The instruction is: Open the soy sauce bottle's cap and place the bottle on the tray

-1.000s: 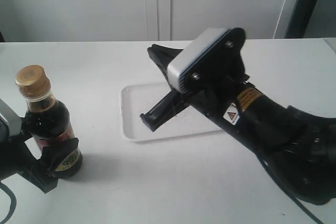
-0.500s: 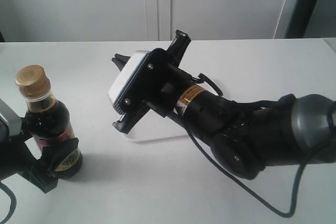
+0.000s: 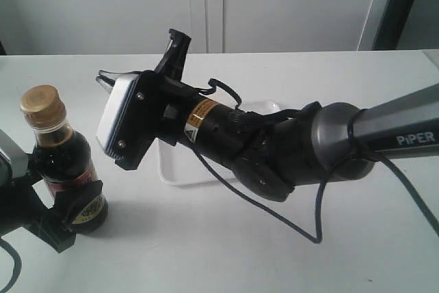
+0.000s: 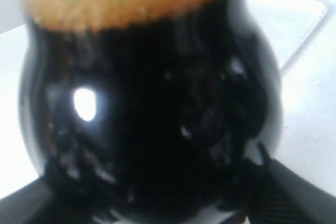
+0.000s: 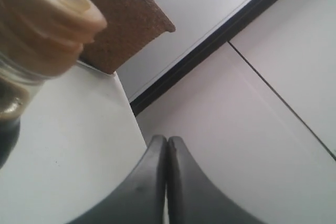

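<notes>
The bottle [image 3: 63,166] stands upright on the table [image 3: 226,252] at near left, cap [image 3: 41,104] still shut. The left gripper [image 3: 65,221] pinches the bottle low on its body, one finger over the label, probably to steady it so the other arm can work the cap. The left wrist view is filled by dark glass, with finger tips at either side of it, which fits a firm hold.

The right gripper [image 3: 140,49] reaches across from the right and hangs just right of the cap at about its height, not touching. Its wrist is rolled, so the camera housing faces the viewer. The right wrist view shows its fingers [image 5: 157,182] pressed together with nothing between; in the exterior view they look apart, so I go by the wrist view. The cap [image 5: 44,22] sits close by in that view, blurred. Likely it is lining up to flip the lid with the tips.

The tray [image 3: 180,169] lies mid-table, right of the bottle and well apart from it, mostly hidden under the right arm [image 3: 288,145]. That arm and its looping cable [image 3: 315,224] block the path from bottle to tray. In the right wrist view there is also a brown woven thing [image 5: 128,17] behind the cap; cannot tell what.
</notes>
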`<state>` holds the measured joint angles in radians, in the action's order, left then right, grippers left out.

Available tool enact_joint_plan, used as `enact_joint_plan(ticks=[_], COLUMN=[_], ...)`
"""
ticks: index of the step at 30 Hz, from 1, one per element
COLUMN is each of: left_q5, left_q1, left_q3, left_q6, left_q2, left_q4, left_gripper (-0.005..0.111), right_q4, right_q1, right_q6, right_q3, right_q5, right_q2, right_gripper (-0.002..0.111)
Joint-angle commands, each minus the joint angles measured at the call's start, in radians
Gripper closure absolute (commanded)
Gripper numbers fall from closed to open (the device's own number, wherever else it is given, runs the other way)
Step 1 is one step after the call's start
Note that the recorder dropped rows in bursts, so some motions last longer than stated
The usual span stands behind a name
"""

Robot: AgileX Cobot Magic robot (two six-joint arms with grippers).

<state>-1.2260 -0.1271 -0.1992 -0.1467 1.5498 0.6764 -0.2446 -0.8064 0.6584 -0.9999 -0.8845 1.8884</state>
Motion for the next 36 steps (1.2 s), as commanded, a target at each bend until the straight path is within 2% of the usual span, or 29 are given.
enact_joint_plan(ticks=[1, 18, 28, 36], left_q5=[0.005, 0.005, 0.005, 0.005], left_q1=[-0.003, -0.003, -0.003, -0.003], left_q3=[0.009, 0.009, 0.009, 0.009], left_q6=[0.009, 0.009, 0.009, 0.012], left_q2=[-0.006, -0.006, -0.006, -0.006], left_q4=[0.012, 0.012, 0.012, 0.007], left_gripper=[0.107, 0.107, 0.107, 0.107], right_q4=[-0.082, -0.225, -0.231, -0.242], right_q1=[0.000, 0.000, 0.000, -0.039], right_q6=[0.008, -0.017, -0.015, -0.015], right_q3=[-0.048, -0.135, -0.192, -0.238], right_q5=[0.030, 0.077, 0.119, 0.123], right_q2=[0.029, 0.049, 0.085, 0.109], right_gripper=[0.108, 0.108, 0.108, 0.108])
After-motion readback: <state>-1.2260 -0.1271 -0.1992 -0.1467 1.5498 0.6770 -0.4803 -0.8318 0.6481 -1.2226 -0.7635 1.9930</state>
